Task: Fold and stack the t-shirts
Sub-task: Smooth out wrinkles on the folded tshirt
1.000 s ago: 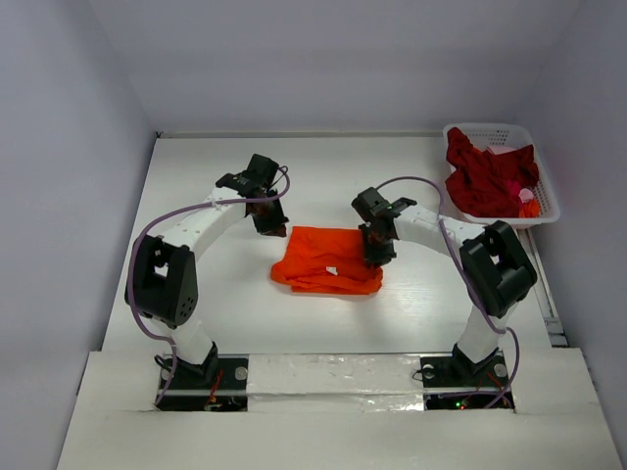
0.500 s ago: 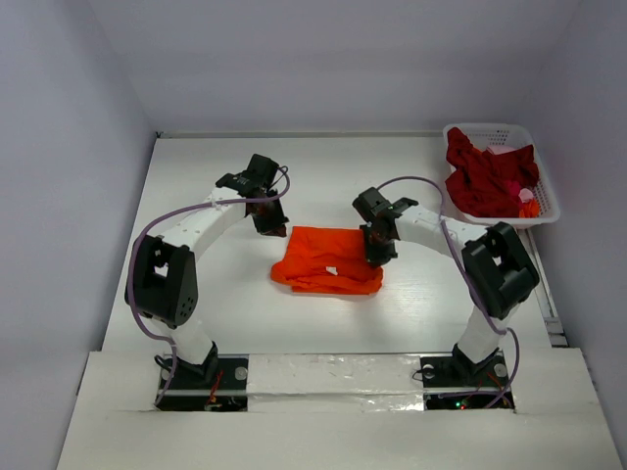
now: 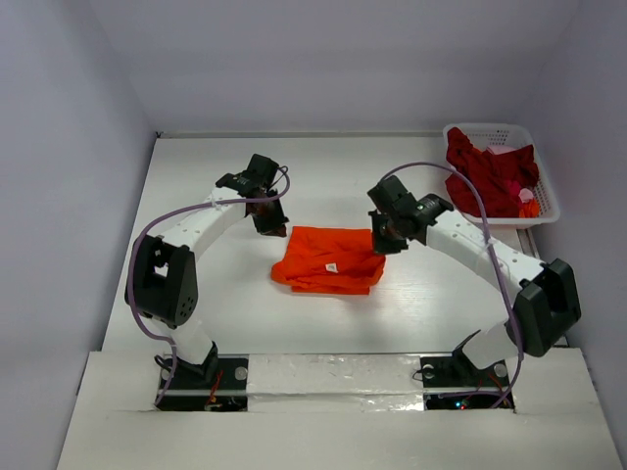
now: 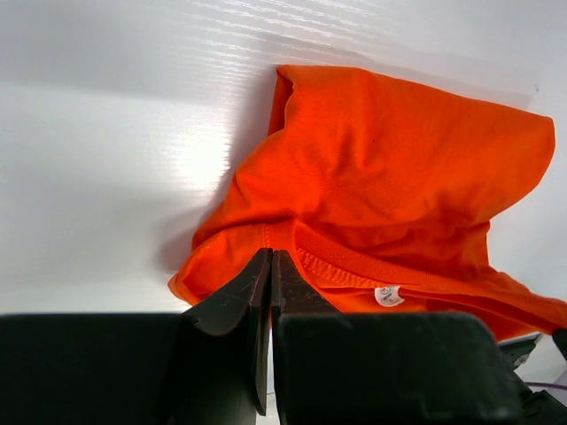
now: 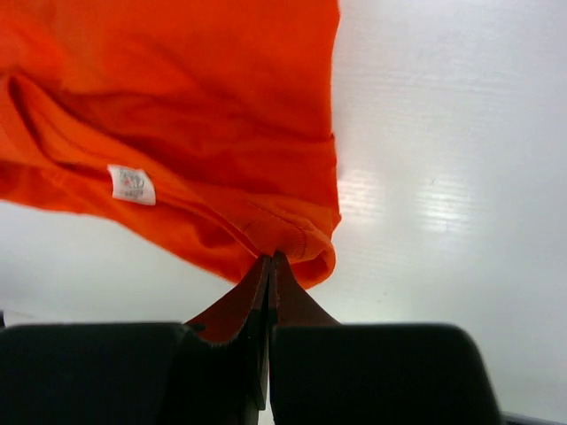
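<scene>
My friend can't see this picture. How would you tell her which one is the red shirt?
Start at the white table and look to its far right corner, where a white lattice basket sits. The dark red shirt is bunched up inside it, unlike the orange shirt, which lies out on the middle of the table.

text: none legible | white tag [image 5: 131,184] on orange t-shirt [image 5: 177,88]: print blurred

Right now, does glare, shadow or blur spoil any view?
Left wrist: a glare patch on the table beside the orange t-shirt, and a grey shadow band near the top. Right wrist: glare on the bare table beside the shirt, cloth blurred. Top external: even light, soft shadows, nothing blown out.
</scene>
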You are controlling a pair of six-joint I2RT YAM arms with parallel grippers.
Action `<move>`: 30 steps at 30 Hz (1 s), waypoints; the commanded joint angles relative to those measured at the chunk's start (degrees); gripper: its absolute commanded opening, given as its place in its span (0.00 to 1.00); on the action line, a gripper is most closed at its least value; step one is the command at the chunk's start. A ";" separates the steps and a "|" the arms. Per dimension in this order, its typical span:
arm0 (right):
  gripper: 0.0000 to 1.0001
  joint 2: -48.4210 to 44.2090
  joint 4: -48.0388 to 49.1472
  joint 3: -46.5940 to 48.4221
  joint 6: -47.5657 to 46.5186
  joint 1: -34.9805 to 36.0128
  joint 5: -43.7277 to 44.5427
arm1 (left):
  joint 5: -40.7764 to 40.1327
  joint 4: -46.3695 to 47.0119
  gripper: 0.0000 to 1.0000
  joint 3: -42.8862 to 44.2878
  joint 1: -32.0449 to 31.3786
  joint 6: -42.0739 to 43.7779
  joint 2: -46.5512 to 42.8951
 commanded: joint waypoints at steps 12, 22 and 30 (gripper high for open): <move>0.00 -10.71 -5.89 -9.87 2.15 7.65 -5.69 | -0.76 -1.72 0.00 5.02 0.00 0.14 0.80; 0.00 -15.90 -8.36 -13.83 2.06 8.71 -8.76 | -1.37 -4.27 0.00 12.40 0.00 0.84 4.14; 0.00 -14.94 -9.41 -16.02 -0.40 10.28 -13.78 | -1.37 -5.06 0.00 14.43 0.00 1.01 5.11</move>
